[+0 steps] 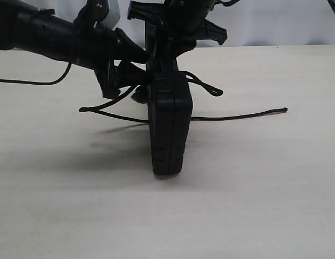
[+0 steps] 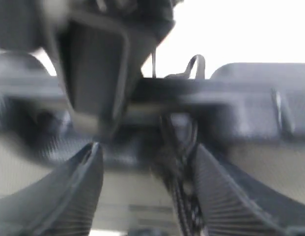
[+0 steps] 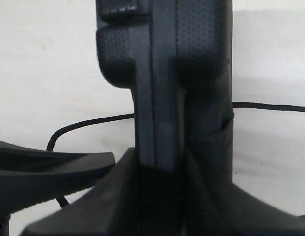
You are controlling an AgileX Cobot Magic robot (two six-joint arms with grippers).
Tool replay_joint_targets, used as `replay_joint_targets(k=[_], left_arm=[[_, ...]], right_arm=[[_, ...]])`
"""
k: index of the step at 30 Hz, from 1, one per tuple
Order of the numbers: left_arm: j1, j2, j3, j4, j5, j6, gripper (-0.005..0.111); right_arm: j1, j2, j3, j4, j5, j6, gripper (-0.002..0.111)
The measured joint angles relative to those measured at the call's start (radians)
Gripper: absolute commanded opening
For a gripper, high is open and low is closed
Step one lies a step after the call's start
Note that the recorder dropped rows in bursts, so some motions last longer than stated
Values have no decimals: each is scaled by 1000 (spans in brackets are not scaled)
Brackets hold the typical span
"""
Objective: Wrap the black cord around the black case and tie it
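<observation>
Exterior view: black case (image 1: 168,129) stood on edge on the table (image 1: 264,205), black cord (image 1: 237,116) trailing out both sides.
Right gripper (image 3: 162,194) clamps the case's upper end, probably to keep it upright for wrapping. Left gripper (image 2: 147,157) sits at the case's side, fingers spread, the cord running loose between them, ungripped.
</observation>
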Motion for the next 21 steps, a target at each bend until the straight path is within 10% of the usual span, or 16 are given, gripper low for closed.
replay_joint_targets(k=[21], left_arm=[[0,-83,0,355,28,-191,54]], right_arm=[[0,0,0,0,0,0,4]])
